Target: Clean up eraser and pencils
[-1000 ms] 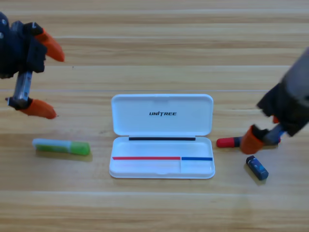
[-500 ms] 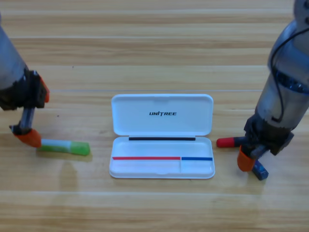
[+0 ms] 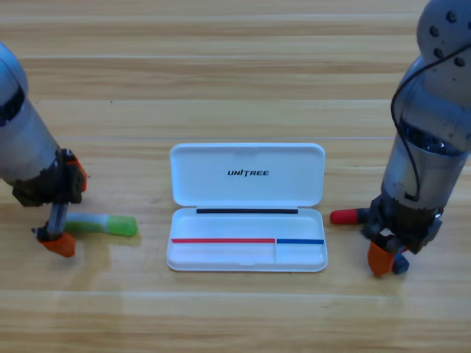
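The left claw [image 3: 59, 213] points down at the desk [image 3: 235, 81] over the left end of the light green pencil [image 3: 107, 224], its two orange jaws spread apart, one above the stick and one below it; the green stick lies flat and runs off to the claw's right toward the open white case [image 3: 246, 206]. The right claw [image 3: 383, 254] is down at the desk just right of the case; only one orange jaw tip shows clearly, so whether it is open or closed cannot be told. The dark eraser [image 3: 399, 263] peeks out just to the right of that jaw tip, touching or nearly touching it, mostly hidden. The red-capped pencil [image 3: 349, 216] lies up and to the left of the right claw, its red end showing between claw and case, its barrel hidden beneath the arm.
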Robot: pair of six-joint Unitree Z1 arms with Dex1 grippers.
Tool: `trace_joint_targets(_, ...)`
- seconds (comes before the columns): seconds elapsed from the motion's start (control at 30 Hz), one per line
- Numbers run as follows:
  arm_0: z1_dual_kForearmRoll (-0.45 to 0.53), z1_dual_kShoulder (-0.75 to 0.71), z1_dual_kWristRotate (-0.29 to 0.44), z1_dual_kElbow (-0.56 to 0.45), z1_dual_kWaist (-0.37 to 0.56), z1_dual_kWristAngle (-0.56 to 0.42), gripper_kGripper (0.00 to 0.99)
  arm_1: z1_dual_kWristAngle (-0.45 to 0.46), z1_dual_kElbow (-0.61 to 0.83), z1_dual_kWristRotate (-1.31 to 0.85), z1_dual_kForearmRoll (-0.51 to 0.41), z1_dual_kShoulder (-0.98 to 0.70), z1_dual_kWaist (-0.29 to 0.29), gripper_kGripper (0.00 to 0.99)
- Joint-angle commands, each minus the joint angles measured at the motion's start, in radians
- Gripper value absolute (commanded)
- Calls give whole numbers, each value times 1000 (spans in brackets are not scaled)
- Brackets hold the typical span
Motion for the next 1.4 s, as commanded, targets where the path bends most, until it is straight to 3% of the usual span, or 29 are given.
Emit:
trace_joint_targets(0.03,-45,52,9,37,12,-16,990,31,0,-21,23,79,-19,299)
trace_joint_targets(0.1,-62,60,11,45,12,-19,990,41,-5,-24,32,78,-19,178)
trace_joint_targets(0.23,-81,78,11,51,12,-25,990,55,-14,-25,55,69,-25,143)
trace_joint_targets(0.3,-98,81,11,62,12,-25,990,60,-22,-38,72,56,-31,0)
trace_joint_targets(0.63,-142,112,11,85,12,-28,989,58,-257,-444,344,-33,-22,0)
trace_joint_targets(0.93,-145,141,9,77,32,-39,879,61,-399,-734,363,79,19,0)
trace_joint_targets(1.13,-144,158,12,71,42,-48,672,92,-482,-791,365,151,51,0)
trace_joint_targets(1.4,-131,161,40,53,42,-55,15,109,-531,-822,376,204,99,0)
